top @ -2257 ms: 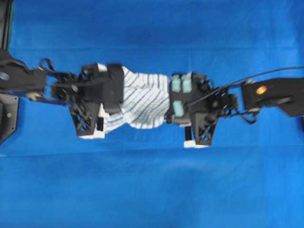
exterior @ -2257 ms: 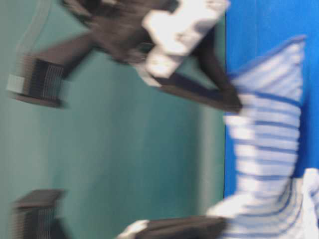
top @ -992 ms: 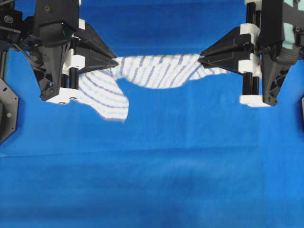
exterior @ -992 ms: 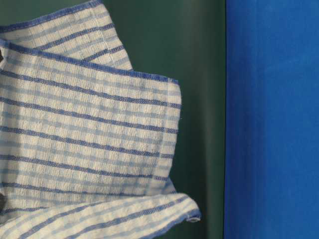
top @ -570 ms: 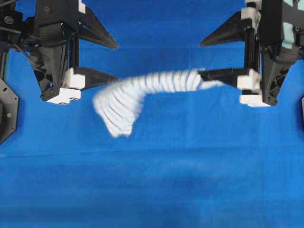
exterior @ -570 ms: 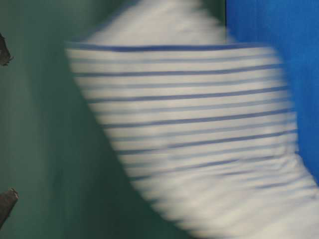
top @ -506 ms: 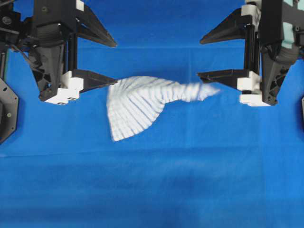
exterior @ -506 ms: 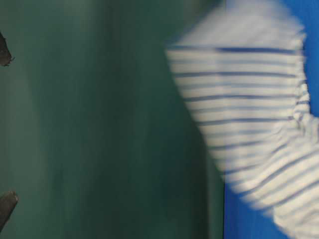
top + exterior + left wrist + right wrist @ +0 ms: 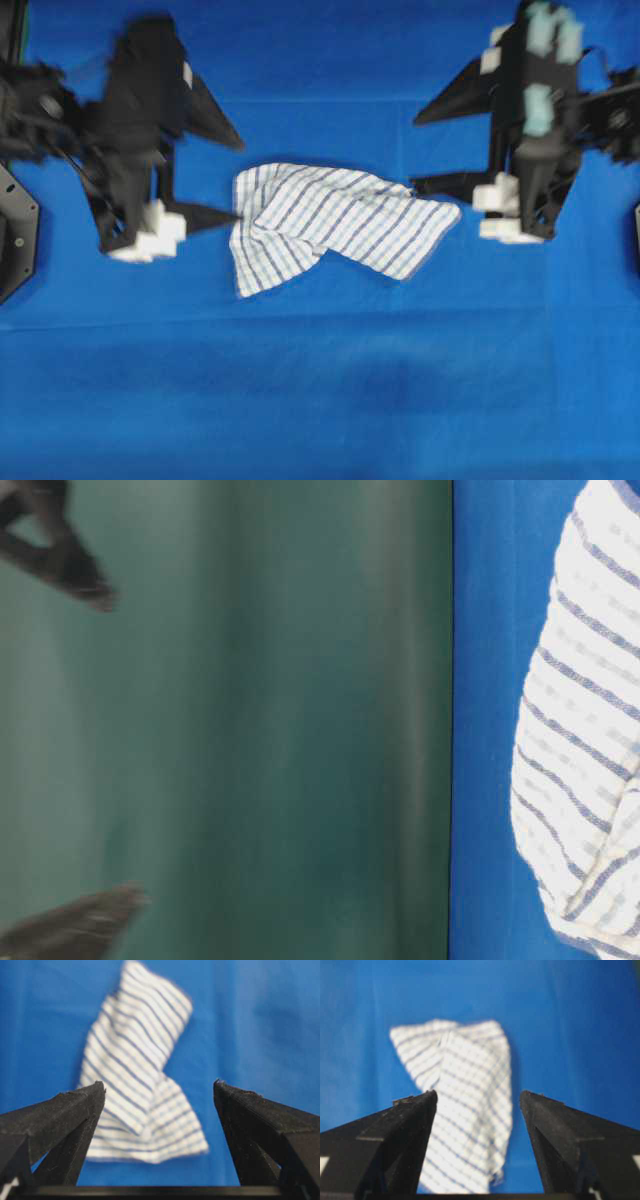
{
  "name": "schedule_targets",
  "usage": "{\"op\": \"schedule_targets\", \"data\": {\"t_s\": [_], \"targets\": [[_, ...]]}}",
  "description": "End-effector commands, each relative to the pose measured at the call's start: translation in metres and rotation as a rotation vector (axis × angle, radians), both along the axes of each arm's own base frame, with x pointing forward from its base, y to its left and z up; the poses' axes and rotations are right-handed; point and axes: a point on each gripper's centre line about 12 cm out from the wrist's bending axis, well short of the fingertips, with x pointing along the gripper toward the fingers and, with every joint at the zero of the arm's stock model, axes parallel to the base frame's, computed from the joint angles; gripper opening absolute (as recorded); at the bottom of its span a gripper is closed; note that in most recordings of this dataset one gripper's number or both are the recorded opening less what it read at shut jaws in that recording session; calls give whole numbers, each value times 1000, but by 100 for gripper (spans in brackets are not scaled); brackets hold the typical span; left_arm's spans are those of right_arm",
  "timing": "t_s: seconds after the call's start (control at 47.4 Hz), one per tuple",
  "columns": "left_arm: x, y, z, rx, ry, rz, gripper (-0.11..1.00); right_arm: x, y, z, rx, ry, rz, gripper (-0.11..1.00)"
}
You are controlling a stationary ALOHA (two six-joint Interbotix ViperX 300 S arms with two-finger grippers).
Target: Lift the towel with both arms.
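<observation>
The towel (image 9: 335, 225), white with thin blue checked stripes, lies crumpled and partly folded on the blue table cloth (image 9: 320, 400), held by nothing. My left gripper (image 9: 238, 180) hangs open just left of the towel, its lower fingertip close to the towel's left edge. To the towel's upper right, my right gripper (image 9: 414, 153), the one with teal pads, is also open. The left wrist view shows the towel (image 9: 140, 1075) lying below the spread left gripper (image 9: 160, 1084). In the right wrist view, the towel (image 9: 465, 1115) lies beneath the open right gripper (image 9: 478, 1093). The towel (image 9: 585, 740) also shows in the table-level view.
The blue table cloth covers the whole work area. Black fixtures (image 9: 15, 240) sit at the left edge of the overhead view. A green backdrop (image 9: 250, 730) fills most of the table-level view, where two dark blurred fingertips show at its left.
Both grippers were shut on the towel's ends and held it stretched in the air. They opened, the towel dropped onto the table cloth, and both arms are now blurred with motion.
</observation>
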Motion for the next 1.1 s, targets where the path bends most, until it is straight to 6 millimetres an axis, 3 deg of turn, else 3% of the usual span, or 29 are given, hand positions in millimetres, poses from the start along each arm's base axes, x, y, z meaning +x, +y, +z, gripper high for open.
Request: {"op": "schedule_targets", "data": {"t_s": [0.0, 0.148, 0.38, 0.612, 0.928, 1.076], "targets": [[4, -5, -13, -19, -12, -2, 93, 4, 5, -12, 21, 0, 8, 67], [10, -14, -54, -40, 29, -9, 93, 10, 10, -53, 57, 53, 4, 67], [18, -29, -99, -45, 39, -43, 93, 16, 14, -115, 119, 115, -17, 67], [22, -32, -159, -43, 90, -45, 93, 24, 19, -170, 159, 185, -28, 67], [28, -45, -220, -33, 156, -77, 93, 40, 31, -226, 185, 230, 0, 67], [29, -44, -237, -29, 182, -75, 93, 43, 32, -244, 190, 249, 2, 67]]}}
